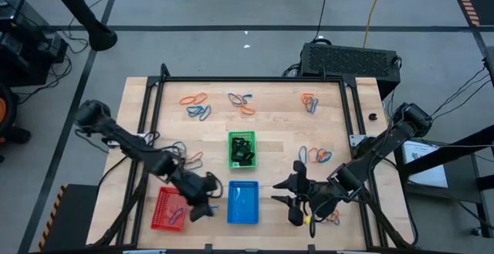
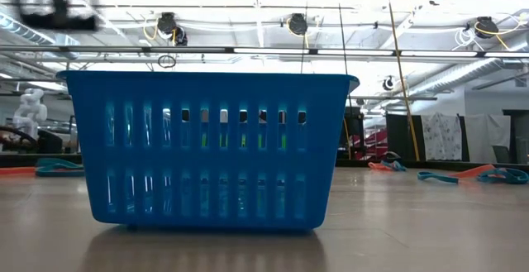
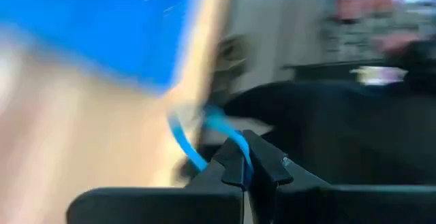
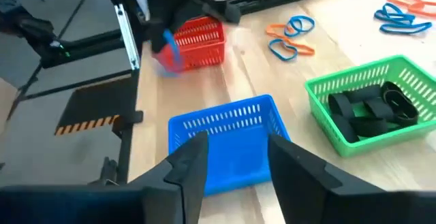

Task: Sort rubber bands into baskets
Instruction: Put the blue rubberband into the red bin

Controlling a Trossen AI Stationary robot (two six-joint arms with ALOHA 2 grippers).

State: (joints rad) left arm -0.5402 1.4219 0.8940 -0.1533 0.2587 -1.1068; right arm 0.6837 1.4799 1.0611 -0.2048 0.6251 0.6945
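Pinching blue rubber band (image 3: 204,132), L hand (image 3: 246,173) beside blue basket (image 1: 243,204); R hand (image 4: 235,152) spread.

**Both arms reach toward the middle, well above the table's near half**

The left arm stretches in from its own side with elbow bent, wrist angled toward centre. The left hand (image 1: 202,204) has its fingers (image 3: 235,161) pressed together, pinching a thin blue loop.

The right arm mirrors it from the opposite side. The right hand (image 1: 287,191) points toward centre, its two fingers (image 4: 193,161) spread apart with nothing between them.
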